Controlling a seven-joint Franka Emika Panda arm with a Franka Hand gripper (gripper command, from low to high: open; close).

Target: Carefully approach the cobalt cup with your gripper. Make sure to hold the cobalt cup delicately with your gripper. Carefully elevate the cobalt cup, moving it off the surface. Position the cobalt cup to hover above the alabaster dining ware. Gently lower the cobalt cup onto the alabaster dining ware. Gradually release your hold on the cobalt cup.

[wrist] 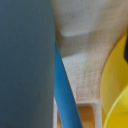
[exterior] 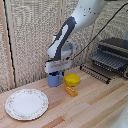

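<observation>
Exterior view first: the white robot arm point(exterior: 70, 30) leans down from the upper right, and its gripper point(exterior: 56, 73) sits right over the cobalt cup point(exterior: 55, 79), low at the cup's rim. The cup stands on the wooden table point(exterior: 90, 107), near the back, in front of a woven screen wall point(exterior: 30, 35). Just beside the cup, toward this view's right, is a yellow bowl point(exterior: 72, 79), and in front of that bowl lies a small orange object point(exterior: 71, 91). The white plate with a floral-patterned rim point(exterior: 26, 104) rests well apart from the cup, toward this view's left and nearer the front. A dark dish rack point(exterior: 112, 54) stands at the far right. Whether the fingers are parted or clamped on the cup, I cannot tell from here. Wrist view now: very close and blurred, a dark finger point(wrist: 25, 60) fills one side, the cup's blue edge point(wrist: 65, 95) runs along it, the yellow bowl's curve point(wrist: 117, 85) is opposite, with the wooden table between.
</observation>
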